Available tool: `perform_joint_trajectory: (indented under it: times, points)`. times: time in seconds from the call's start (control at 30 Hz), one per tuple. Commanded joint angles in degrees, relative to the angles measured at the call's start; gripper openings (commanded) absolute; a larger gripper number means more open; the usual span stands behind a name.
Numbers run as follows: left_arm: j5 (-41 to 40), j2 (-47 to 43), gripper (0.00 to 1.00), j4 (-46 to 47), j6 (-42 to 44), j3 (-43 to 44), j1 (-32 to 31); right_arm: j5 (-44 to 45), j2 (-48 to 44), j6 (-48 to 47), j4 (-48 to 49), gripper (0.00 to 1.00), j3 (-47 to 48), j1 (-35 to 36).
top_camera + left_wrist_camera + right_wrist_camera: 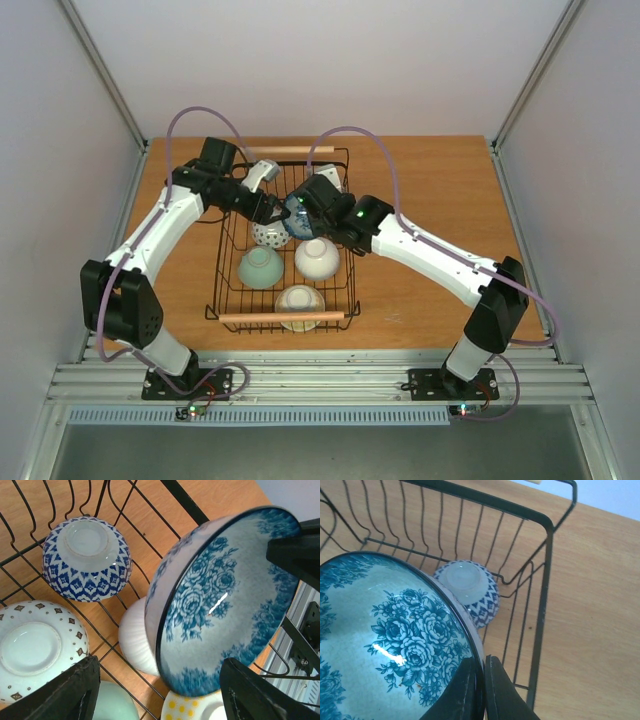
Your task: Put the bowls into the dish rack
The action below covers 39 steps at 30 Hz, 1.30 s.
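Observation:
My right gripper (481, 662) is shut on the rim of a blue floral bowl (395, 635), holding it tilted on edge over the black wire dish rack (545, 570). My left gripper (160, 680) is open, its fingers (65, 692) wide apart either side of the floral bowl's (225, 605) lower edge. Below lie upside-down bowls: a blue diamond-patterned one (87, 557), a white one with small diamonds (35, 650), a white ribbed one (132, 640), a pale green one (112, 705) and a yellow-dotted one (195, 707). From above, both grippers meet over the far half of the rack (225, 290).
The rack has wooden bar handles at its far (280, 150) and near (280, 317) ends and sits mid-table on the wooden top (440, 200). Grey walls close in the sides and back. Both arms reach in above the rack's far half.

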Motion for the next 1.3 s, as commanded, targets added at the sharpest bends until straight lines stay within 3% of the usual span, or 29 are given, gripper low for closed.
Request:
perform_joint_trajectory:
  times: [0.0, 0.2, 0.27, 0.37, 0.43, 0.67, 0.7, 0.8, 0.9, 1.0, 1.27]
  points:
    - [-0.28, 0.97, 0.66, -0.76, 0.86, 2.04, -0.47, 0.47, -1.19, -2.51, 5.68, 0.01, 2.41, 2.09]
    - [-0.65, 0.99, 0.65, -0.78, 0.93, 2.16, -0.52, -0.06, -2.32, -4.35, 8.36, 0.01, 1.13, 3.38]
    - [-0.58, 0.97, 0.49, -0.75, 1.04, 2.18, -0.59, -0.01, -2.30, -4.64, 8.69, 0.01, 1.08, 3.52]
    - [-0.57, 0.84, 0.13, -0.90, 1.24, 2.34, -0.59, 0.00, -2.04, -4.82, 8.91, 0.01, 1.12, 3.53]
    - [-0.45, 0.61, 0.01, -0.94, 1.24, 2.30, -0.58, -0.12, -1.80, -4.91, 9.10, 0.01, 1.21, 3.52]
    - [-0.02, 0.06, 0.01, -1.53, 2.24, 2.53, -0.63, -0.29, -1.70, -4.72, 9.11, 0.05, 1.19, 3.62]
    - [0.29, -0.01, 0.00, -1.69, 2.43, 2.61, -0.58, -0.18, -1.98, -4.47, 9.18, 0.13, 0.76, 3.54]
    - [1.01, -0.33, 0.01, -2.30, 3.55, 2.94, -0.62, -2.83, -4.48, -3.96, 11.65, 0.52, -2.33, 3.20]
    - [1.86, -0.69, 0.01, -3.21, 4.24, 3.60, -0.53, -12.97, -9.39, -2.87, 18.01, 0.72, -8.55, 1.18]
    - [2.64, -1.14, 0.00, -4.30, 5.32, 4.11, -0.50, -21.51, -13.31, -0.45, 23.23, 0.78, -13.73, -1.42]
    - [9.96, -1.53, 0.01, -5.80, 5.96, 4.82, 1.86, -35.01, -18.86, -0.09, 33.03, 0.81, -23.07, -2.79]
